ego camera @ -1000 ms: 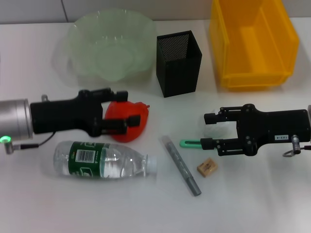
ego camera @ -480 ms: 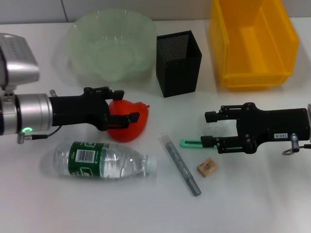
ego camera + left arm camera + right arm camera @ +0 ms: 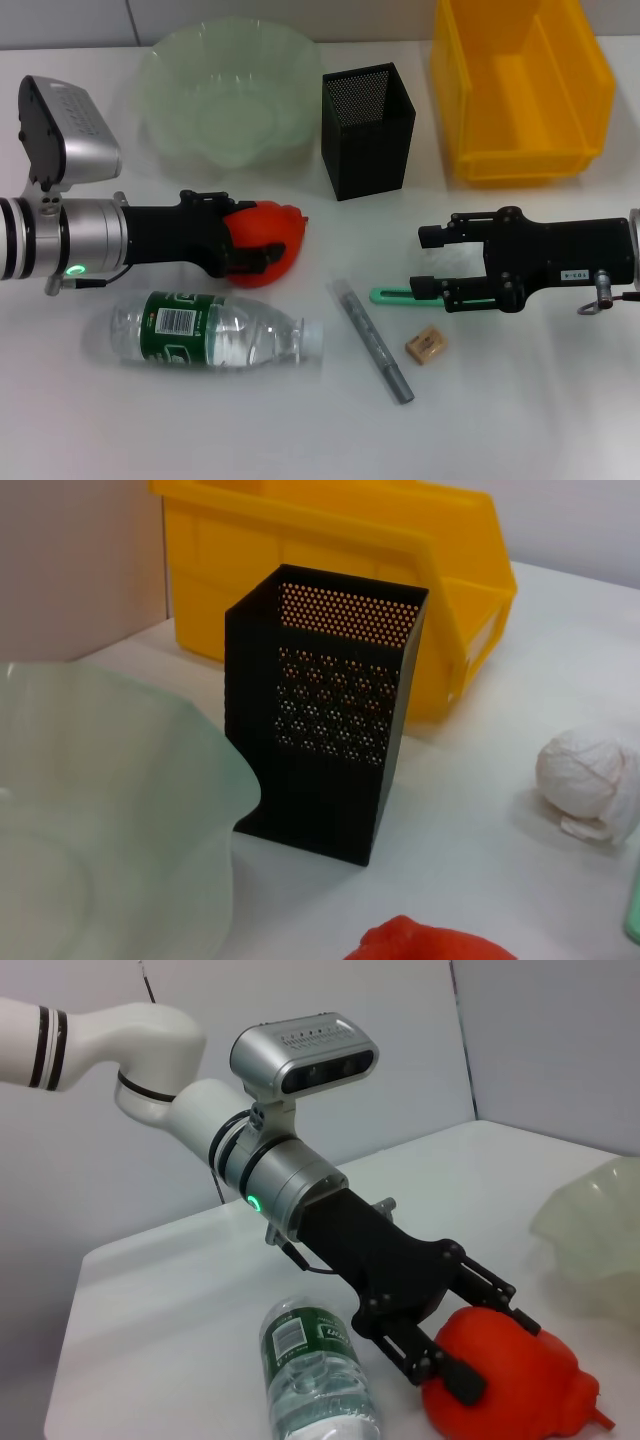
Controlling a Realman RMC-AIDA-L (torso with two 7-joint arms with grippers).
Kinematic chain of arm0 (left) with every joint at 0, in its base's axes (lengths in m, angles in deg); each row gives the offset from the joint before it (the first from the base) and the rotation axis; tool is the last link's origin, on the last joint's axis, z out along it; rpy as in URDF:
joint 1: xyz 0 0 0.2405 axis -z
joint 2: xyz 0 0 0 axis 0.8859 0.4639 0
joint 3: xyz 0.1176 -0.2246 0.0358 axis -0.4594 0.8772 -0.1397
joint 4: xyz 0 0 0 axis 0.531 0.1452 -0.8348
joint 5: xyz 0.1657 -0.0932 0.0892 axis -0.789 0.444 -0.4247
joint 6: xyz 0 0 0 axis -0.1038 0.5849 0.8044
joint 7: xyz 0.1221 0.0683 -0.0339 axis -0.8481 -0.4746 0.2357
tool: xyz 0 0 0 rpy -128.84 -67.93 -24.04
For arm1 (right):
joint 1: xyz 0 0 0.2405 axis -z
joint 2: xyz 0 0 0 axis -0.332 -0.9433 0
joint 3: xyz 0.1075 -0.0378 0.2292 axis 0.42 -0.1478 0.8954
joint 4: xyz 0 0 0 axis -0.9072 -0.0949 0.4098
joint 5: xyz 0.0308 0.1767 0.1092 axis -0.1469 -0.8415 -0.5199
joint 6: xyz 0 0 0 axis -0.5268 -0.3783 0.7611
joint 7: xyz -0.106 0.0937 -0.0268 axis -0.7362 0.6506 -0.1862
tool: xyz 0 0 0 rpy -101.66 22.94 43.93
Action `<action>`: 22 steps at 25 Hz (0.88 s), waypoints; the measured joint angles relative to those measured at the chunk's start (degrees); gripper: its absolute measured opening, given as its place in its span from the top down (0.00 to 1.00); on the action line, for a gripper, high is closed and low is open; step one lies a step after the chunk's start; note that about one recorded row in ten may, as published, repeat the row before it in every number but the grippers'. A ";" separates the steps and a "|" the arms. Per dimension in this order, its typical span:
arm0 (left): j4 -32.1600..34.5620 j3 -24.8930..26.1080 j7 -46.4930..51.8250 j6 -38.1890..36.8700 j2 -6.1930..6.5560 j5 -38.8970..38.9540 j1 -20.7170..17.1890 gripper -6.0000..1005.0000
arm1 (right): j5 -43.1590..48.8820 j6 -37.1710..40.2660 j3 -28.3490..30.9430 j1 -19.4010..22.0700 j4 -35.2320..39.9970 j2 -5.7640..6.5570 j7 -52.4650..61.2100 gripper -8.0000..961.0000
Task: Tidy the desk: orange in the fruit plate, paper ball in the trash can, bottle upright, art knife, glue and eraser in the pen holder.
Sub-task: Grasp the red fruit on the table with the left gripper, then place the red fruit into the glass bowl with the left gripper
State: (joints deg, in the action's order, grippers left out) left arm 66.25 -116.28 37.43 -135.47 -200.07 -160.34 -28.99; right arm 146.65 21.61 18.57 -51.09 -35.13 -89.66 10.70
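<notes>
Red-orange in our left gripper's (image 3: 262,243) closed fingers, the orange (image 3: 268,243) is not yet in the fruit plate (image 3: 160,80), our right gripper (image 3: 432,262) hangs open, and bottle (image 3: 215,328), paper ball (image 3: 588,782), glue (image 3: 373,340), art knife (image 3: 390,295) and eraser (image 3: 425,345) still wait mid-desk (image 3: 520,420).

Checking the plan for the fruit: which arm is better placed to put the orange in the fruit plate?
The left. The left gripper is already shut on the orange, just in front of the fruit plate; the right gripper hovers open over the art knife.

The orange (image 3: 265,243) is red-orange in the black left gripper (image 3: 262,243), beside a pale green fruit plate (image 3: 225,95). Beyond stand the black mesh pen holder (image 3: 368,130) and bright yellow trash can (image 3: 520,85).
</notes>
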 joint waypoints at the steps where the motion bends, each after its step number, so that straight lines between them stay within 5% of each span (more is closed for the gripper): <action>1: 0.18 0.07 0.00 0.20 -0.01 0.00 0.00 0.21 | 0.00 0.00 0.00 0.00 0.00 0.00 0.01 0.27; 6: 0.73 -0.02 0.00 0.66 -0.03 -0.04 -0.03 0.22 | 0.00 0.00 0.00 -0.03 0.00 0.00 0.09 0.27; 11: 0.77 -0.05 0.43 0.24 -0.03 -0.04 0.06 0.47 | 0.00 0.00 0.00 -0.03 0.00 0.00 0.09 0.27; 16: 2.90 0.44 2.61 -4.28 0.09 0.00 -0.60 0.61 | 0.00 0.01 0.01 -0.03 0.00 0.00 0.10 0.27; 22: 6.88 8.70 5.48 -16.32 0.19 2.15 -1.31 0.70 | 0.00 0.01 0.01 -0.03 0.00 0.00 0.10 0.27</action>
State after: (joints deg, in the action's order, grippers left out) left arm 73.13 -107.58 42.91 -151.79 -199.88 -158.19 -30.30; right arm 146.65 21.62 18.58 -51.12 -35.13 -89.66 10.80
